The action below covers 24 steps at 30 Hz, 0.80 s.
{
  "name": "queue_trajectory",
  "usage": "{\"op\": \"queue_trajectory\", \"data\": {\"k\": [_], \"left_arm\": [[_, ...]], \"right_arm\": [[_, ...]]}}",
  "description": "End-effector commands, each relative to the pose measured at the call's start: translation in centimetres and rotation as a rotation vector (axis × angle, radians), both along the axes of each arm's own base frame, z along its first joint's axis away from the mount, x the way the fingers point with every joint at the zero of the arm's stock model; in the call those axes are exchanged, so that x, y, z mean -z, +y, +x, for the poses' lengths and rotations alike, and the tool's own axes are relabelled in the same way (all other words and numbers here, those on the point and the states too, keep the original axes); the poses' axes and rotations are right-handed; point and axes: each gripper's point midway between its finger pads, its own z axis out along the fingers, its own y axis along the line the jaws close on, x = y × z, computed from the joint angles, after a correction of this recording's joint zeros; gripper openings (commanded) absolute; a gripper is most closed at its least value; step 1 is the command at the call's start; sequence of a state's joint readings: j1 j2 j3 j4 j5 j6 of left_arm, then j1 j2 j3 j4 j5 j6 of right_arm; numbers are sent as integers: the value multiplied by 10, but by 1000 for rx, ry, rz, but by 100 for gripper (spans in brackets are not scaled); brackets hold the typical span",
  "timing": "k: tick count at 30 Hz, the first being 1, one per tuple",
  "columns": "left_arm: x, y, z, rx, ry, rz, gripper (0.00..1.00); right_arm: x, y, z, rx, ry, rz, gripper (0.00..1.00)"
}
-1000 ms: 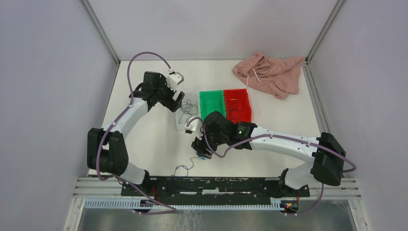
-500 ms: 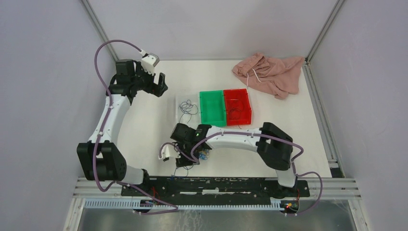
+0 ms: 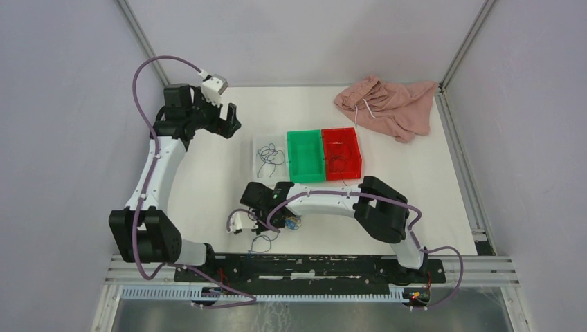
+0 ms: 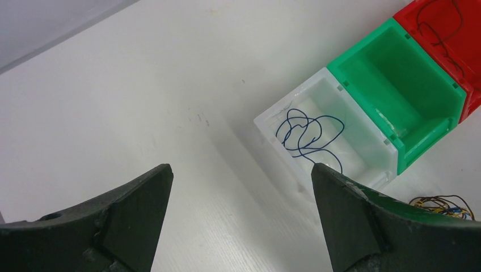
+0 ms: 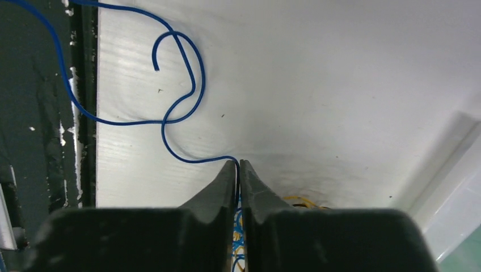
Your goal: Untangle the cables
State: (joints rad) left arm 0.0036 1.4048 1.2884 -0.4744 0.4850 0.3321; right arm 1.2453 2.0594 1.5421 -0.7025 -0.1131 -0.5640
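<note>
Two arms work over the table (image 3: pixel 208 180), well apart from each other. The left gripper (image 4: pixel 241 170) hangs high over the far left side, its jaws spread wide with nothing between them. Below it three bins stand in a row, touching side by side: a white bin (image 4: pixel 289 95), a green bin (image 4: pixel 397 73) and a red bin (image 4: pixel 471 51). A dark blue cable (image 4: pixel 309 133) lies in loose loops inside the white bin, and a dark cable (image 4: pixel 437 25) lies in the red bin; from where I stand I cannot tell its exact colour.

The right arm (image 3: pixel 325 197) reaches across toward the near left part of the table. The right gripper (image 5: pixel 238 164) is down at the surface with its fingers pressed together, pinching a bright blue cable (image 5: pixel 170 122). That cable runs out from the fingertips, curls in an S over the white top and passes onto the black rail (image 5: pixel 45 113) at the near edge. The clump (image 3: pixel 291 223) of yellow-orange and blue cables lies on the table just behind those fingertips, partly under the gripper, near the bins but not touching them.

A pink cloth (image 3: pixel 387 104) lies crumpled in the far right corner, well apart from the bins.
</note>
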Motion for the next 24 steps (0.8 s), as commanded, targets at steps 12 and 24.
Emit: {"op": "queue_trajectory", "data": {"k": [12, 24], "left_arm": [[-71, -33, -53, 244, -99, -65, 99], [-7, -66, -165, 671, -18, -16, 98]], "right_arm": [[-125, 20, 67, 554, 243, 681, 0], [-162, 6, 74, 703, 398, 952, 0]]}}
